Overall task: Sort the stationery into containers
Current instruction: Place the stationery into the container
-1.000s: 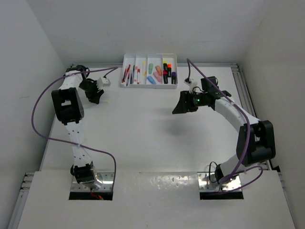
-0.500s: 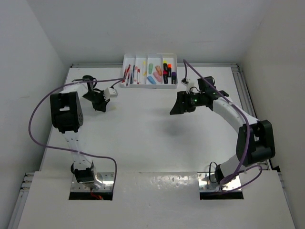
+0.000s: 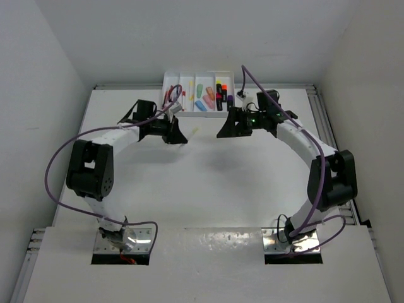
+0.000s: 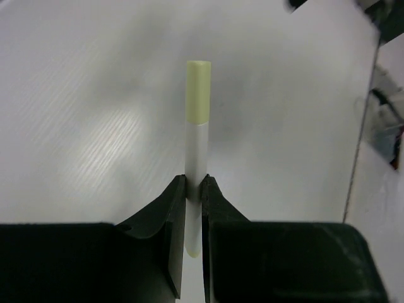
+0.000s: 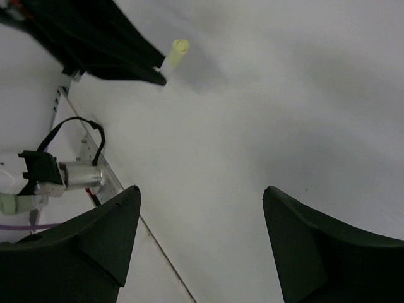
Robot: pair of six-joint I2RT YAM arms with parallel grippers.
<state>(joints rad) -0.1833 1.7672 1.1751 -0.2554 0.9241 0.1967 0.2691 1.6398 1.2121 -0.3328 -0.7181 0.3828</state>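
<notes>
My left gripper (image 4: 194,183) is shut on a thin white pen (image 4: 197,126) with a pale yellow cap, which sticks out straight ahead of the fingers above the table. In the top view this gripper (image 3: 180,134) holds the pen (image 3: 196,132) in front of the white tray (image 3: 199,74). The tray's four compartments hold red pens, pastel and dark highlighters. My right gripper (image 3: 222,131) faces it from the right, open and holding nothing. In the right wrist view the capped pen (image 5: 175,52) shows at the upper left, beyond the open right gripper (image 5: 201,192).
Purple cables (image 3: 63,158) loop along both arms. Silver base plates (image 3: 136,238) sit at the near ledge. Walls close in the table on the left, right and back, and a rail (image 3: 322,113) runs along the right side.
My left gripper shut on the pen at the far left and swung right with it toward the middle. The right gripper shifted left and back and opened wider.
</notes>
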